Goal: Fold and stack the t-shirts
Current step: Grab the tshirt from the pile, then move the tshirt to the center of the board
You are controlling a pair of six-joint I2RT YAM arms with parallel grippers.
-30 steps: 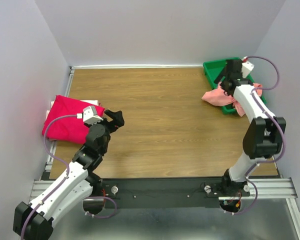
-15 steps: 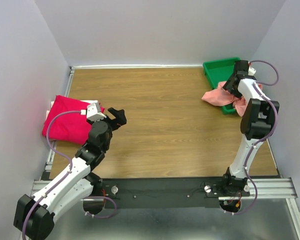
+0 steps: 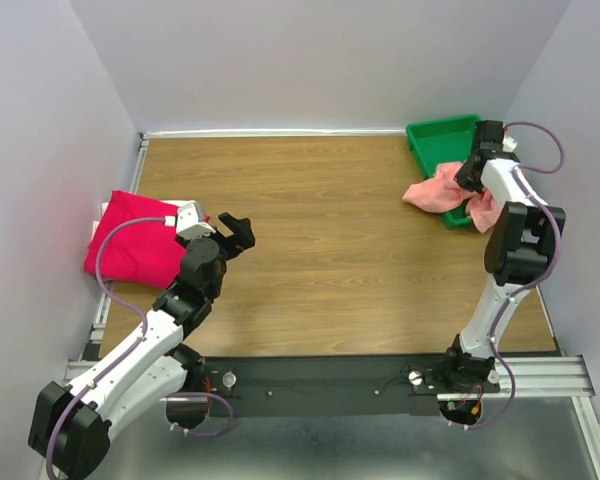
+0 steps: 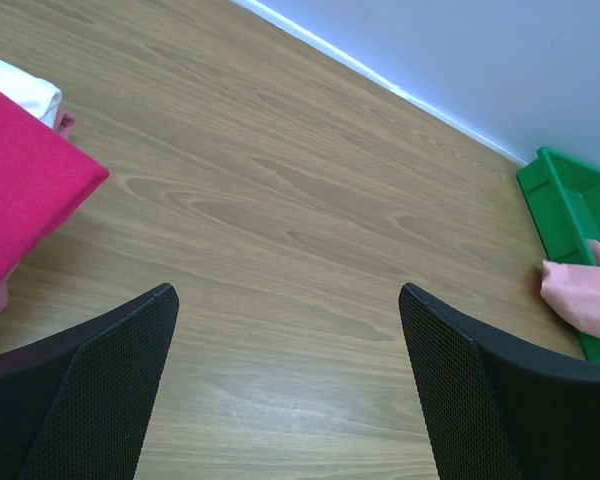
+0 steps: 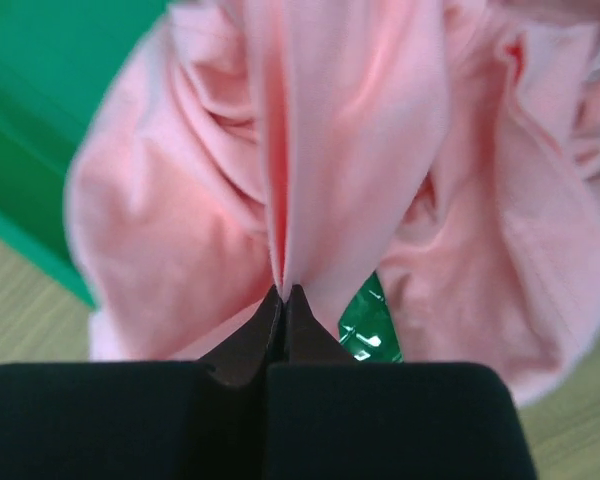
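Note:
A crumpled salmon-pink t-shirt (image 3: pixel 435 190) hangs over the near rim of the green tray (image 3: pixel 435 135) at the back right. My right gripper (image 5: pixel 283 290) is shut on a fold of this pink t-shirt (image 5: pixel 350 170), which fills the right wrist view. A folded magenta-red t-shirt (image 3: pixel 130 235) lies at the table's left edge, its corner (image 4: pixel 25 190) showing in the left wrist view. My left gripper (image 4: pixel 288 300) is open above bare wood just right of the red shirt, with nothing between its fingers.
The green tray (image 4: pixel 570 200) sits in the back right corner against the wall. Something white (image 4: pixel 25 90) lies under the red shirt. Grey walls close in the table at left, back and right. A metal rail (image 3: pixel 330 375) runs along the near edge.
My right gripper has dropped onto the pink t-shirt and closed on a fold of it. The left arm has shifted slightly right and forward, still open.

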